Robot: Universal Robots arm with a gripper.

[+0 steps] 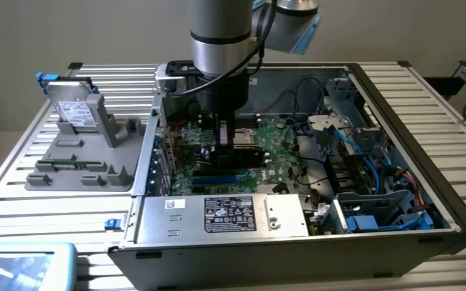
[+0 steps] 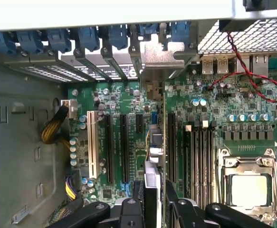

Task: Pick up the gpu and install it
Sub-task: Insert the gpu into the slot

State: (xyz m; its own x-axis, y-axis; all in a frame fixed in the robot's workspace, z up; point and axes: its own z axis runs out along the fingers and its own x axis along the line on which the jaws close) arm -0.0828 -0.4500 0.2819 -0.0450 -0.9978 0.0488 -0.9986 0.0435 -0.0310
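Note:
Over the open computer case [image 1: 395, 121], my gripper [image 1: 226, 144] reaches down inside and is shut on the gpu [image 1: 247, 156], a black-faced card held upright on edge just above the green motherboard [image 1: 278, 157]. In the wrist view the gpu [image 2: 151, 173] appears edge-on between the black fingers [image 2: 137, 192]. It runs towards its silver end bracket [image 2: 161, 54] at the case's rear slot openings. It hangs over the area of the long black expansion slots [image 2: 124, 142]; whether it touches a slot is hidden.
A grey fixture [image 1: 87, 176] at the exterior view's left carries a silver hard drive [image 1: 75, 112] and a green memory stick [image 1: 71, 163]. The power supply [image 1: 225, 215], a drive cage with blue cables [image 1: 378, 212], the CPU socket [image 2: 247, 190] and blue bracket clips [image 2: 88, 35] crowd the case.

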